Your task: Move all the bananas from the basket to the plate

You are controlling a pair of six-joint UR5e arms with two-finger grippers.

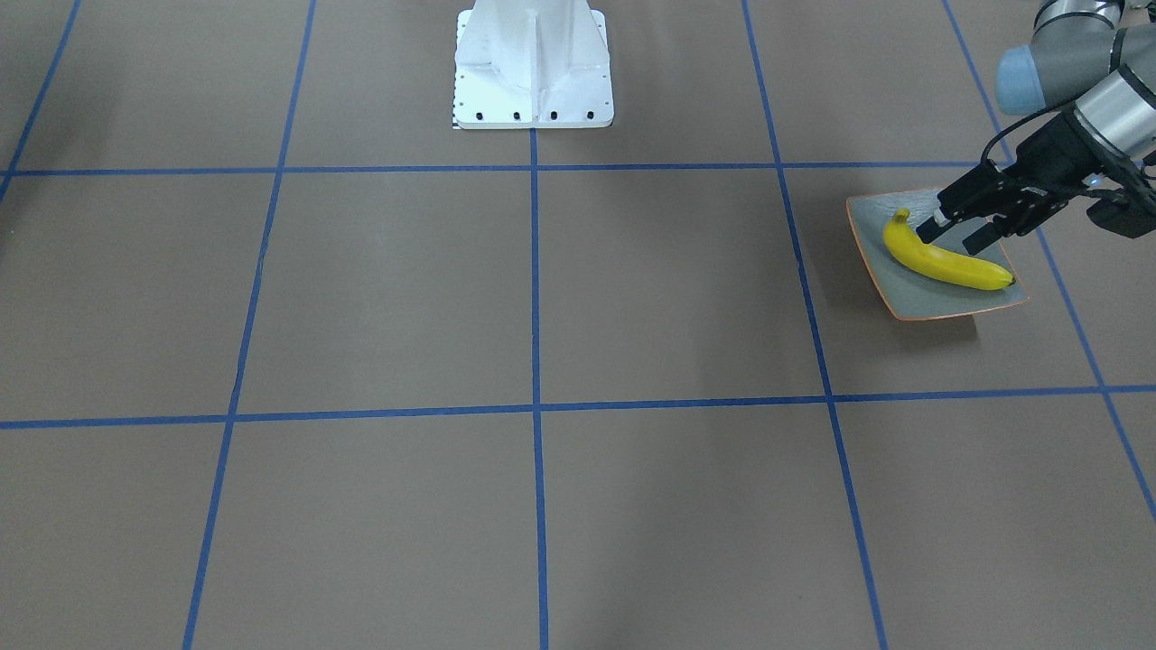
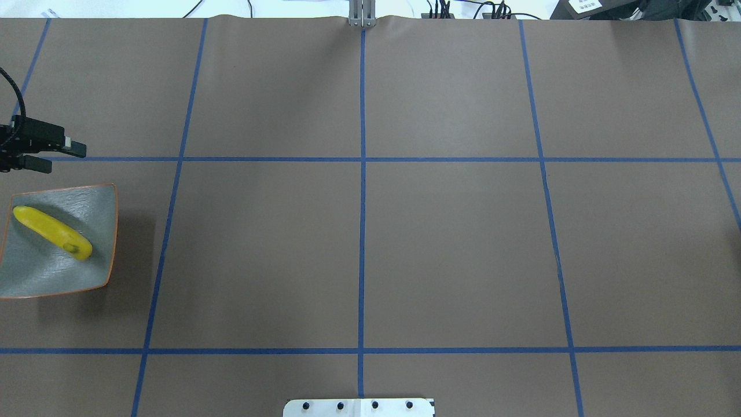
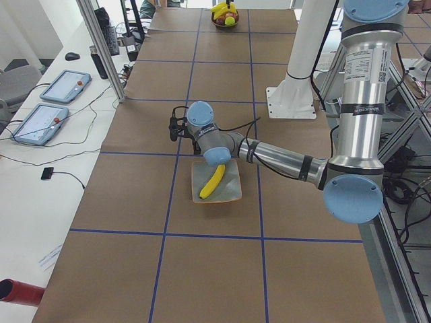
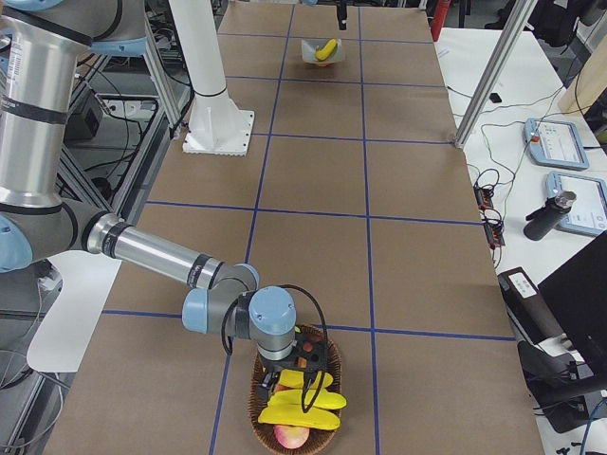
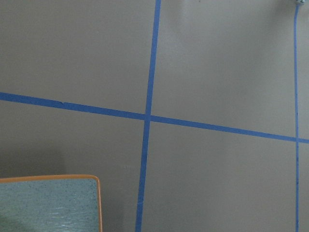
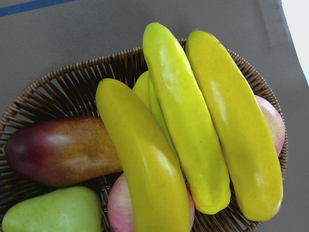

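Note:
One yellow banana (image 1: 948,262) lies diagonally on the square grey-green plate (image 1: 903,302) with the orange rim, at my left end of the table. My left gripper (image 1: 955,236) hangs open and holds nothing; in the overhead view this gripper (image 2: 65,158) is just beyond the plate (image 2: 58,272) and the banana (image 2: 52,233). Three more bananas (image 6: 193,125) lie side by side in the wicker basket (image 6: 58,82). My right gripper (image 4: 302,360) hovers right over the basket (image 4: 261,379); it is open.
The basket also holds a red-brown mango (image 6: 58,150), a green pear (image 6: 53,212) and pink apples (image 6: 275,121). The white robot pedestal (image 1: 533,68) stands at mid-table. Tablets (image 3: 64,84) and cables lie on the side bench.

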